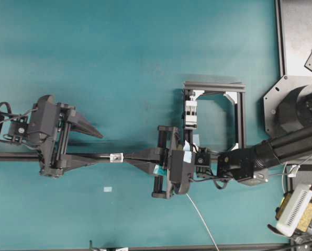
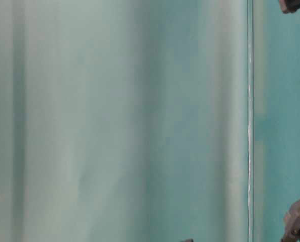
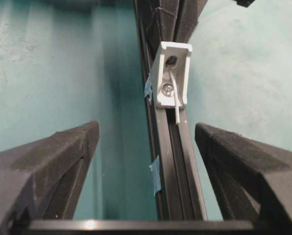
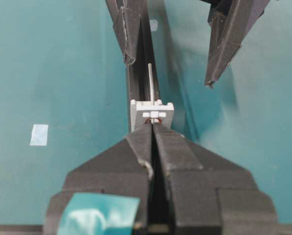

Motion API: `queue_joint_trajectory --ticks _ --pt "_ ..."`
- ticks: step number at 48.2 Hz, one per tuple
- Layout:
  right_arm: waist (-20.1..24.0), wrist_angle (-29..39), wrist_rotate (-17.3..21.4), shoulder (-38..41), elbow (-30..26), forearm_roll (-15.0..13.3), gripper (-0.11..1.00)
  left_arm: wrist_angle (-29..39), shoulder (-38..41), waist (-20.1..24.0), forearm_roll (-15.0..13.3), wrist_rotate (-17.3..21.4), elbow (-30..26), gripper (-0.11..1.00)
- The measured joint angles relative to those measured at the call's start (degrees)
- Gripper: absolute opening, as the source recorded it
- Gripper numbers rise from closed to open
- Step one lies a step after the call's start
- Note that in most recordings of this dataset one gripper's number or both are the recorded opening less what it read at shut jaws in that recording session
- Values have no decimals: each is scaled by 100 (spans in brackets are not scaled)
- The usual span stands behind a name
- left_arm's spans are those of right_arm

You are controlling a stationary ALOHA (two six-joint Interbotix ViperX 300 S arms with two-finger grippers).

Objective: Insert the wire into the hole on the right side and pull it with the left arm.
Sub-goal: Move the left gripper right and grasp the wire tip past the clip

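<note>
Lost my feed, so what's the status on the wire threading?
Right gripper shut on wire at block. Wire tip pokes through hole. Left gripper open, straddling rail. Nothing in the way.

Even, bright overhead light; soft shadows fall beside the arms on the teal table [image 1: 145, 52]. The table-level view is hazy and washed out; wrist views blur at their near edges
</note>
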Motion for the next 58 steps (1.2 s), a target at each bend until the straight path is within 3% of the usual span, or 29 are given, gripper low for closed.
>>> queue_joint_trajectory --ticks 21,25,33,38,45,58 --pt "0 0 0 9 0 0 2 272 0 0 -9 -9 -229 77" --pt "0 0 0 9 9 0 2 272 0 0 -9 -9 -237 65" --pt "0 0 0 0 9 0 2 281 0 0 -9 -9 -237 19" --pt "0 0 0 9 0 0 2 281 0 0 -9 -9 -237 0" --pt "0 -9 0 0 0 0 2 290 0 -9 0 -9 -237 -10" --pt "0 0 9 9 0 0 2 290 0 -26 9 -9 -237 -10"
